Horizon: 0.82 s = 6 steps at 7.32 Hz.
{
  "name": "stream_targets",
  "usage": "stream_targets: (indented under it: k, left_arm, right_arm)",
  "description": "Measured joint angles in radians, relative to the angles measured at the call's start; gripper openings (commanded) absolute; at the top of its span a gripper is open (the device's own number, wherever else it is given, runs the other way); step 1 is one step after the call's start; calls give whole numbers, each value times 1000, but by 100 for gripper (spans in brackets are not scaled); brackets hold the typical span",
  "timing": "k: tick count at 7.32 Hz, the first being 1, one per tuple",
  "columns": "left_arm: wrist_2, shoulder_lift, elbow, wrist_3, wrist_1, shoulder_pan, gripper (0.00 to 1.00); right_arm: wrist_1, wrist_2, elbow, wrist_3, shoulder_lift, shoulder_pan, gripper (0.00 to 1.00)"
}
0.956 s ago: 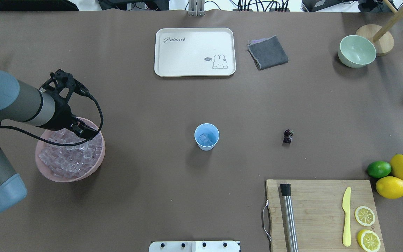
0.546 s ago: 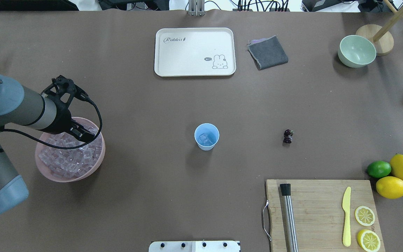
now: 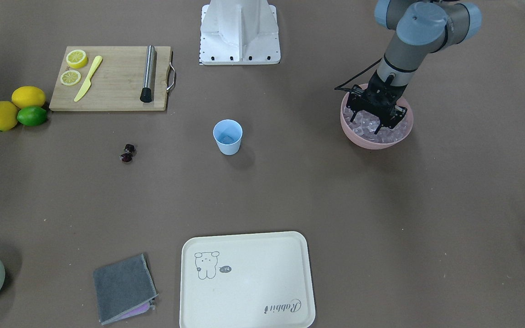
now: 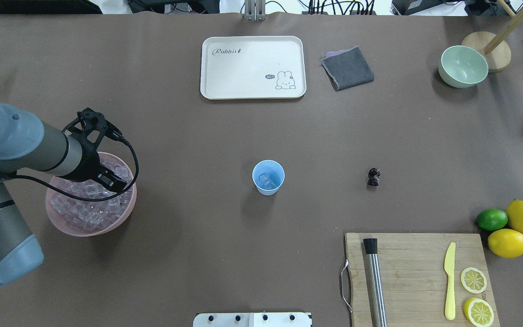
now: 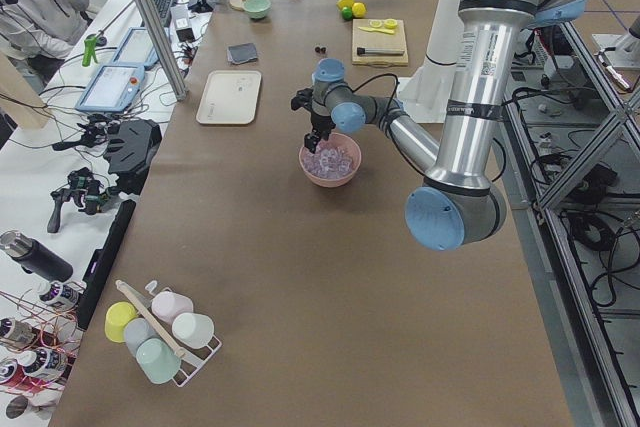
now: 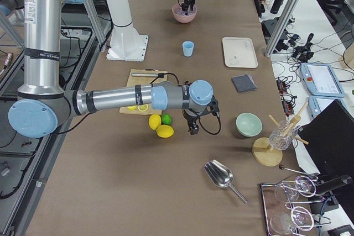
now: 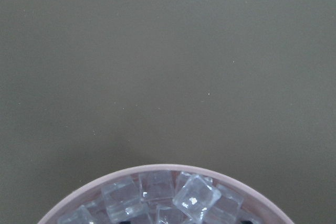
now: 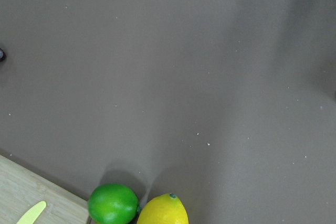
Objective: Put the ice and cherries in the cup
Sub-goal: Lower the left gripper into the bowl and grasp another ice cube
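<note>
Pink plastic marks where the work is: the bowl (image 4: 127, 213), at 9 o'clock from the cup (image 4: 268, 177) in the overhead view, is heaped with ice (image 4: 82, 206). The left tool (image 3: 372, 124) is just above the cubes with its fingers spread apart.

The cup stands upright near the middle of the desk (image 4: 198, 136). It seems to hold a cube or so, hence I judge the ice step begun but far from finished. The cherries (image 4: 373, 176) lie on the desk at 3 o'clock from the cup, well apart from it, so that step is not yet started.

Whether a cube sits between the left fingers cannot be told, since the wrist covers them from overhead. The left wrist view shows only the bowl's rim and a few cubes.

The right tool (image 6: 193, 127) appears only from the side, hanging near a lime (image 8: 113, 203) and lemon (image 8: 164, 211). Whether it is released or clenched I cannot tell.
</note>
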Motion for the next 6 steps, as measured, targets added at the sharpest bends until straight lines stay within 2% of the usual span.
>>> stream_targets:
  k: [2,3,4,6]
  left_arm:
    - [8,-3,6,0,1,12,36]
    - [9,-6,7,-1,1,14,11]
    - [9,-8,7,-1,1,16,0]
    - [8,-15,5,-2,1,20,0]
  right_arm:
    - [0,0,0,0,0,0,100]
    - [0,-1,0,0,0,0,100]
    - [0,-1,-1,0,0,0,100]
    - [0,-2,-2,0,0,0,100]
